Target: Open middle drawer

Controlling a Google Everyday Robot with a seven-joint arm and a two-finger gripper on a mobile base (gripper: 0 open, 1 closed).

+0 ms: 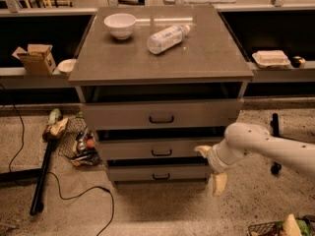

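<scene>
The grey cabinet has three drawers. The middle drawer point(128, 149) is the second one, a flat grey front with a small black centre handle point(161, 153). The top drawer point(118, 116) above it and the bottom drawer point(128, 173) below each show a dark gap along the top. My gripper point(211, 167) is on the white arm point(266, 146) coming in from the right. It sits at the right end of the middle and bottom drawer fronts, well right of the handle. Its two yellowish fingers point(219, 183) are spread apart and hold nothing.
On the cabinet top point(206, 58) stand a white bowl point(120, 24) and a lying plastic bottle point(166, 38). A wire basket of clutter point(78, 144), a black pole point(42, 176) and a cable point(78, 195) lie on the floor at the left. Shelves with a cardboard box point(34, 58) and a white container point(269, 58) flank the cabinet.
</scene>
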